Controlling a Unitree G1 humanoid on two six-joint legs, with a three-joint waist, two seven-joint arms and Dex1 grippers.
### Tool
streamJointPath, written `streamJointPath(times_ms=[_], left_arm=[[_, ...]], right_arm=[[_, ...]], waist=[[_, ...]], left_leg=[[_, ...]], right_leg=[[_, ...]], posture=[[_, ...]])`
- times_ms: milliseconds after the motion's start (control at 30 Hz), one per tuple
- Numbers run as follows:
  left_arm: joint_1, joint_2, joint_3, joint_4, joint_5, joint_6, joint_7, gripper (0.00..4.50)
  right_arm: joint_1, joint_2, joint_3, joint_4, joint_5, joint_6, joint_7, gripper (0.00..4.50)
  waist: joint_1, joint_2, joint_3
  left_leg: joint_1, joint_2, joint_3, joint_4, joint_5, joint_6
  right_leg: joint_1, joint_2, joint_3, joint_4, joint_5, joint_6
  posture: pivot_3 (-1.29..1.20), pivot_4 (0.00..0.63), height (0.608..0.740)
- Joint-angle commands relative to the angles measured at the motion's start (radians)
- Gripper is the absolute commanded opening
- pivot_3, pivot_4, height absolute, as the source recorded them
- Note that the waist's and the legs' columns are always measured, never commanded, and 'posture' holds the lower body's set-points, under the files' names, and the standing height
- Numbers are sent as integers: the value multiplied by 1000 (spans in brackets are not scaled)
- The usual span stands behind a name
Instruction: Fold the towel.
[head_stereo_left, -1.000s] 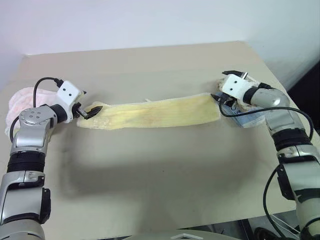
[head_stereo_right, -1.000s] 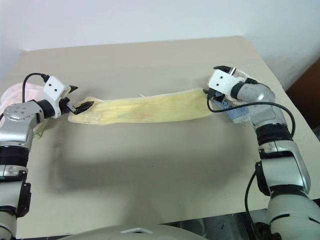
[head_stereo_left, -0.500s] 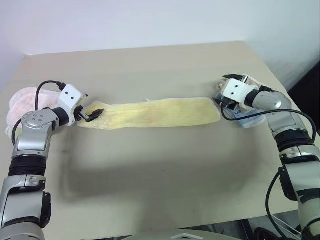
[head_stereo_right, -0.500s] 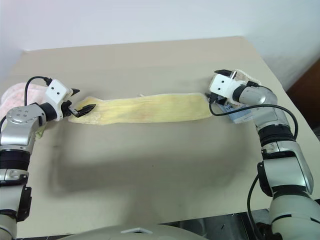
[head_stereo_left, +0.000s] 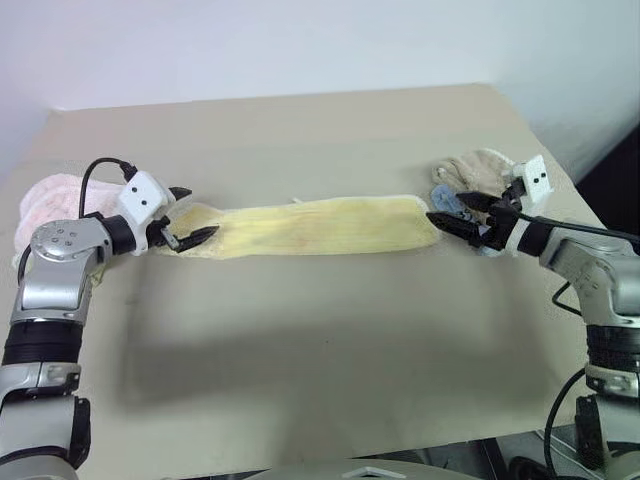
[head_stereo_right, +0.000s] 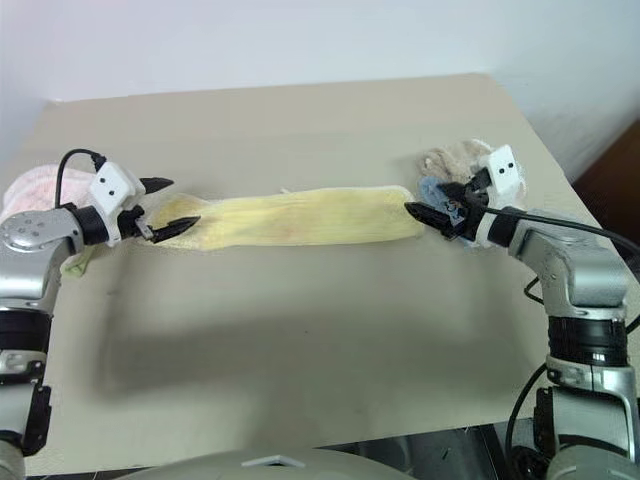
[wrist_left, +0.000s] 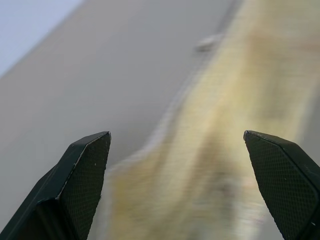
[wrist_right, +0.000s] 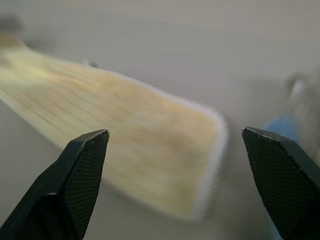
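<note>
Towel (head_stereo_left: 320, 226) lying as a long folded strip across the counter (head_stereo_left: 300, 340).
Left pincer (head_stereo_left: 188, 237) and right pincer (head_stereo_left: 452, 218), both spread and empty, flank its ends.

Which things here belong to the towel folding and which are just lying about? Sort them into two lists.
Part of the job:
- yellow towel, lying flat as a long strip across the table
- left gripper, jaws open at the towel's left end
- right gripper, jaws open at its right end

Lying about:
- pink towel, bunched at the left edge
- beige towel, crumpled by the right gripper
</note>
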Motion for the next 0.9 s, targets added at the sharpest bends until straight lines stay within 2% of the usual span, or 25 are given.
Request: streamJointPath(times_ms=[33, 167, 233, 433, 567, 733, 900], left_arm=[[37, 38, -7, -102, -48, 17, -93, 4470], [33, 19, -28, -145, -56, 46, -109, 4470], [27, 8, -37, -154, -54, 52, -102, 4470], [25, -11, -51, -170, -55, 63, -96, 4470], [25, -19, -57, -177, -56, 66, -91, 4470], [26, -26, -57, -184, -60, 70, -81, 4470], [32, -25, -52, -192, -61, 72, -74, 4470]], right_arm=[[-39, 100, -187, -57, 187, 310, -175, 4478], [-57, 258, -335, -82, 168, 576, -382, 4478], [-62, 325, -393, -87, 181, 624, -471, 4478], [-80, 456, -505, -78, 298, 628, -710, 4478], [-155, 527, -590, -38, 321, 628, -832, 4478], [-247, 614, -690, 37, 276, 626, -930, 4478], [-285, 645, -718, 81, 232, 614, -970, 4478]], waist=[[3, 0, 0], [8, 0, -1], [7, 0, -1], [1, 0, -1], [-1, 0, -1], [-2, 0, -1], [-3, 0, -1]], left_leg=[[1, 1, 0, 0, 0, 0], [1, 1, 0, 0, 0, -1], [1, 0, 0, 0, 0, -1], [0, -1, 0, -1, 0, 0], [1, -1, 0, -1, 0, 0], [2, -1, 0, -1, 1, 0], [2, -1, 1, -1, 1, 0]], right_leg=[[0, 0, 0, 0, 0, 0], [1, 0, 0, 1, 0, 0], [1, -1, 0, 1, 0, 0], [0, 1, 0, 1, 0, 0], [0, 1, 0, 1, 0, 0], [0, 2, 0, 2, 0, 0], [2, 2, 0, 3, 0, 0]], posture=[[0, 150, 728], [0, 150, 728], [0, 150, 728], [0, 150, 728], [0, 150, 728], [0, 150, 728], [0, 150, 728]])
